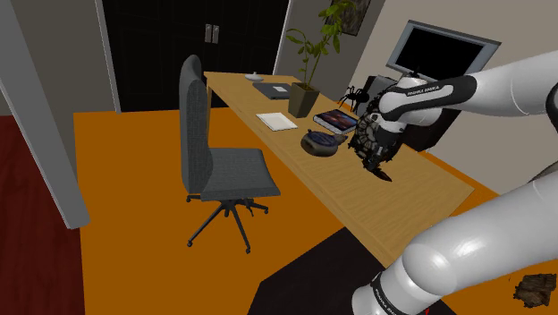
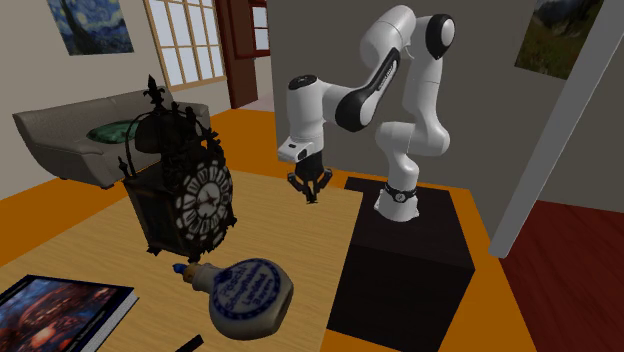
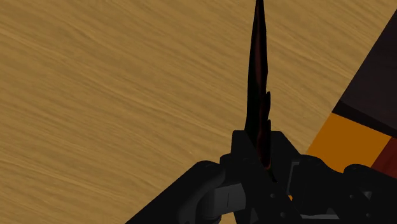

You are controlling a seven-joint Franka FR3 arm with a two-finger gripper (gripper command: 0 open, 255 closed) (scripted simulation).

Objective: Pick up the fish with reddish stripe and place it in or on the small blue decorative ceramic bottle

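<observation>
Above the near end of the desk (image 1: 420,192), gripping the thin dark fish (image 3: 257,70) in the claw (image 3: 262,151), ideally carrying it level toward the blue-patterned bottle (image 2: 250,293) lying farther along by the clock (image 2: 185,190), then lowering gently.

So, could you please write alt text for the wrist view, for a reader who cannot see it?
The black gripper is shut on a thin dark fish with a reddish stripe. The fish is seen edge-on, sticking out ahead of the gripper above a wooden table. Past the table's edge lies a patch of orange floor.
</observation>
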